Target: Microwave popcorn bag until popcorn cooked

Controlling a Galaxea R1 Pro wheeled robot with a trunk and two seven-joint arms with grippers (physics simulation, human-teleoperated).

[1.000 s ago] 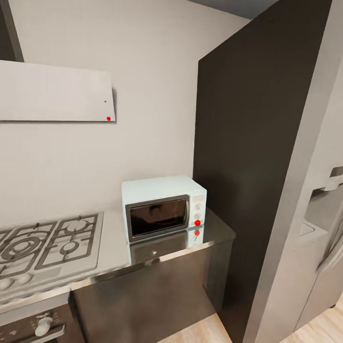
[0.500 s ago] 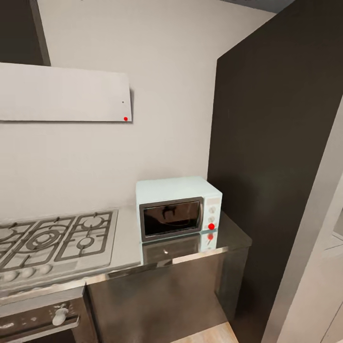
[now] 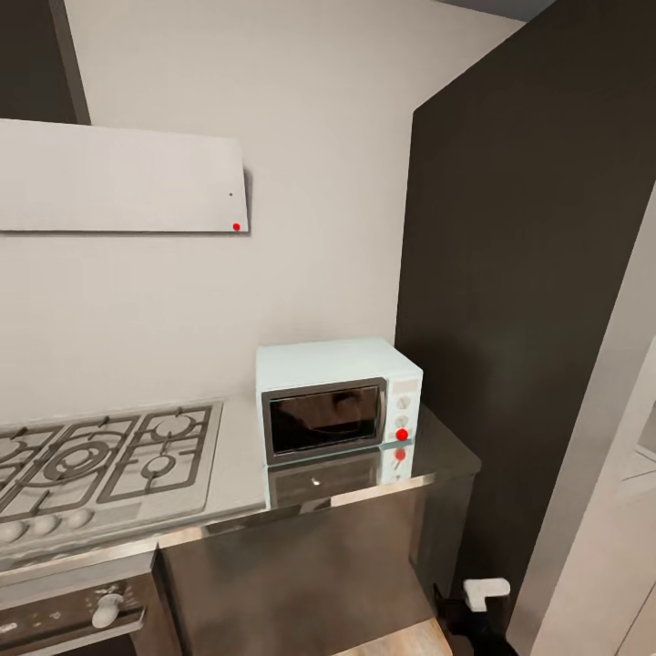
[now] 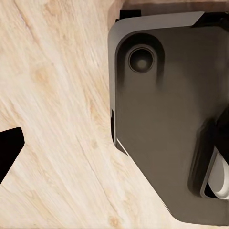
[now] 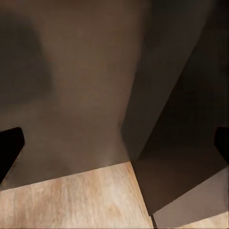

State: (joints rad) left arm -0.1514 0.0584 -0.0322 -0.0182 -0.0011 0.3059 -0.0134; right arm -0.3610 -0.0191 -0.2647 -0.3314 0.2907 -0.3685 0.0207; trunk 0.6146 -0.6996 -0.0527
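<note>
The pale-blue microwave (image 3: 337, 410) stands on the grey glossy countertop (image 3: 232, 478), its dark glass door shut and a red light on its white knob panel. It sits at the counter's right end, against a tall dark panel. The popcorn bag is out of view. My right gripper (image 5: 114, 148) is open, its black fingertips (image 5: 9, 152) wide apart, and faces dark cabinet fronts above the wood floor. My left gripper (image 4: 114, 143) is open over the wood floor and my own dark base (image 4: 167, 119). Part of my right arm (image 3: 483, 590) shows low in the head view.
A steel gas hob (image 3: 100, 460) lies left of the microwave, with a black built-in oven (image 3: 73, 620) beneath it. A white angled hood (image 3: 118, 178) hangs above. The tall dark panel (image 3: 528, 273) and the fridge side (image 3: 610, 492) close off the right.
The head view has swung left and then slightly back, so the whole picture shifted. A white part of my right arm has come into view at the bottom right.
</note>
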